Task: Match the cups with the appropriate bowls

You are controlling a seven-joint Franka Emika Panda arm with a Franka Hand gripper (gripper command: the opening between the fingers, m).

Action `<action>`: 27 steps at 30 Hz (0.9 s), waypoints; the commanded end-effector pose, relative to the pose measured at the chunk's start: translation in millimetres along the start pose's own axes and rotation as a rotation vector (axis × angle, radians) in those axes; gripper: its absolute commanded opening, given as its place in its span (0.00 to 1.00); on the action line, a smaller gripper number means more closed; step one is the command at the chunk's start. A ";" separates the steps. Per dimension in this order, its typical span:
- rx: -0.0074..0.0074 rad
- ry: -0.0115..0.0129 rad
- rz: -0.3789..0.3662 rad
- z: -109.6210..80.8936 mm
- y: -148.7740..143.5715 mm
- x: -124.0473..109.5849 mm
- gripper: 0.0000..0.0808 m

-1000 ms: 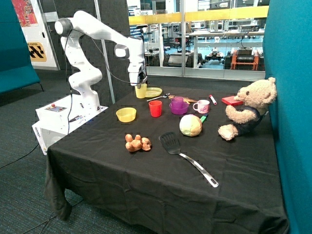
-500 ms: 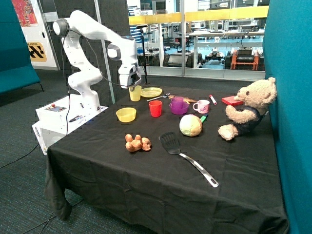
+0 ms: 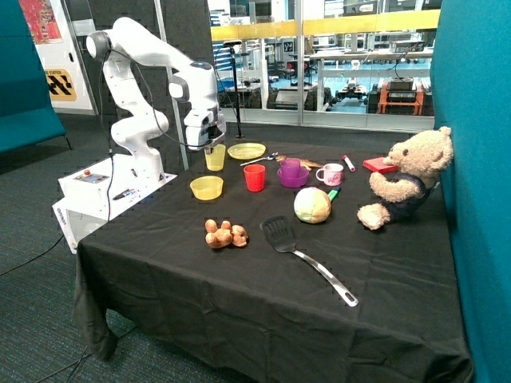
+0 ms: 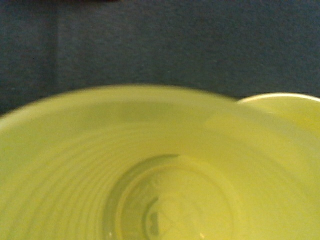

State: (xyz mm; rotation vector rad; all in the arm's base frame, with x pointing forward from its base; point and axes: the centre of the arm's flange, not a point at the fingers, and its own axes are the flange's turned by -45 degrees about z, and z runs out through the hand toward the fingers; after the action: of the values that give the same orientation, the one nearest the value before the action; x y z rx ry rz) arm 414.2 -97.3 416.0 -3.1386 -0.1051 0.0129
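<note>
My gripper (image 3: 212, 147) is shut on the yellow cup (image 3: 215, 158) and holds it upright above the black cloth, just behind the yellow bowl (image 3: 207, 187). In the wrist view the cup's inside (image 4: 165, 195) fills the picture, and the yellow bowl's rim (image 4: 292, 106) shows at one edge. The purple cup (image 3: 292, 167) stands inside the purple bowl (image 3: 292, 179) near the table's middle back. A red cup (image 3: 255, 177) stands between the two bowls.
A yellow-green plate (image 3: 247, 150) lies behind the held cup. A white-and-pink mug (image 3: 330, 174), a cabbage-like ball (image 3: 312, 205), a teddy bear (image 3: 404, 177), a black spatula (image 3: 303, 255) and a toy potato cluster (image 3: 225, 234) lie on the table (image 3: 239, 303).
The gripper has carried the yellow cup from beside the plate toward the yellow bowl.
</note>
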 end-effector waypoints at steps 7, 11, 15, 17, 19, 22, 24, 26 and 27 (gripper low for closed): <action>-0.0013 0.0082 0.039 17.2 32.3 2.1 0.00; -0.0013 0.0082 0.053 20.0 38.0 2.3 0.00; -0.0012 0.0082 0.060 25.9 42.2 0.0 0.00; -0.0013 0.0082 0.051 30.0 42.7 -0.3 0.00; -0.0013 0.0082 0.043 33.5 42.3 -0.1 0.00; -0.0014 0.0082 0.030 39.6 40.9 1.0 0.00; -0.0014 0.0082 0.031 42.8 40.3 1.4 0.00; -0.0014 0.0082 0.025 45.6 40.3 2.2 0.00; -0.0014 0.0082 0.029 46.8 40.3 2.3 0.00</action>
State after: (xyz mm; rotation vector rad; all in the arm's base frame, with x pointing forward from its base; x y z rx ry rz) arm 417.7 -134.7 383.1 -3.1405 -0.0493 0.0032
